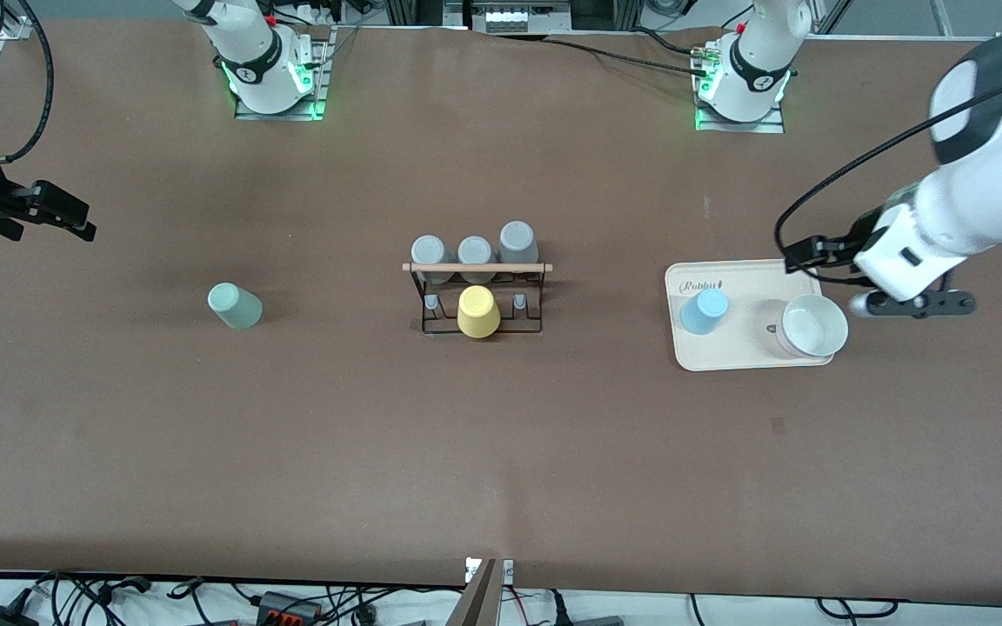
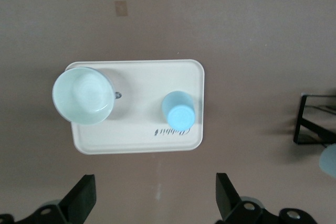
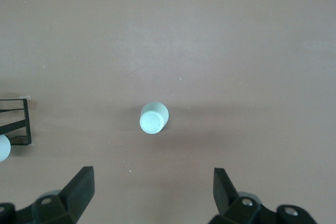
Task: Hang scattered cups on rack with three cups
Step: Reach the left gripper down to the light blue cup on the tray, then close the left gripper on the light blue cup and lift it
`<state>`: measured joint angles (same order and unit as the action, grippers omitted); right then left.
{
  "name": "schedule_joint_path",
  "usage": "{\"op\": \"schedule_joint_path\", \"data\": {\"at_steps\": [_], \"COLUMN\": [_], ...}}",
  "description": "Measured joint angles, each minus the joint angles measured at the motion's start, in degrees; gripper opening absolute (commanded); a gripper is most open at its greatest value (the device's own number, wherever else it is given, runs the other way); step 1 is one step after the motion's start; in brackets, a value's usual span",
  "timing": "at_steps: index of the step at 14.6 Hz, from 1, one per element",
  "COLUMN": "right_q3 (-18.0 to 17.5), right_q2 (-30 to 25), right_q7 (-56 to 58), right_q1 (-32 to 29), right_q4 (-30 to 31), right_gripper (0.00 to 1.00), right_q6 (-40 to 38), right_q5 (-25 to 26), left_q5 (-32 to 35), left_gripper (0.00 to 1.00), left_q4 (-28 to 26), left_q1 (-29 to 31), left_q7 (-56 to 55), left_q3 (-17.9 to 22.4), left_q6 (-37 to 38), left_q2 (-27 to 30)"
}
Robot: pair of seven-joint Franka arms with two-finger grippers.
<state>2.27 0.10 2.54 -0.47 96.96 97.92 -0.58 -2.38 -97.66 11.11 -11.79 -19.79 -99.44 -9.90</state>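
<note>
Cups are the job here, and two of them sit off the rack [image 1: 479,291]. If the front view were a clock with the rack at the middle, the mint green cup [image 1: 235,306] stands alone on the brown table [image 1: 501,452] at about nine o'clock. The light blue cup [image 1: 704,311] stands at about three o'clock, on the cream tray [image 1: 731,358] beside a white bowl [image 1: 811,327]. Both are small, plain and smooth, with no handle, and both stand upside down.

The rack already holds three grey cups [image 1: 475,254] and a yellow cup [image 1: 477,312], with some pegs free.

The left gripper [image 2: 152,195] hangs over the table just beside the tray, fingers spread wide and holding nothing. It looks lined up to go for the blue cup. The right gripper [image 3: 152,192] hangs over the right arm's end of the table, also spread wide and bare, looking down at the mint cup, likely so each arm can take the cup on its own side.
</note>
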Motion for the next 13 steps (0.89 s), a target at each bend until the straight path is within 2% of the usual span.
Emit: {"op": "schedule_joint_path", "data": {"at_steps": [2, 6, 11, 13], "right_q3": [0.0, 0.0, 0.0, 0.0], "right_q2": [0.0, 0.0, 0.0, 0.0], "right_q7": [0.0, 0.0, 0.0, 0.0], "right_q1": [0.0, 0.0, 0.0, 0.0], "right_q4": [0.1, 0.1, 0.1, 0.1], "right_gripper": [1.0, 1.0, 1.0, 1.0], "right_q6": [0.0, 0.0, 0.0, 0.0], "right_q5": [0.0, 0.0, 0.0, 0.0], "left_q5": [0.0, 0.0, 0.0, 0.1], "left_gripper": [1.0, 1.0, 1.0, 1.0], "left_q4": [-5.6, -15.5, -24.8, -26.3], "left_q1": [-0.1, -0.2, -1.2, -2.3], "left_q7": [-2.0, -3.8, -7.3, -8.4], "left_q3": [-1.5, -1.9, -2.4, -2.5], "left_q6": [-6.8, -17.5, -32.9, -35.6], "left_q2": [-0.3, -1.4, -4.1, -5.6]}}
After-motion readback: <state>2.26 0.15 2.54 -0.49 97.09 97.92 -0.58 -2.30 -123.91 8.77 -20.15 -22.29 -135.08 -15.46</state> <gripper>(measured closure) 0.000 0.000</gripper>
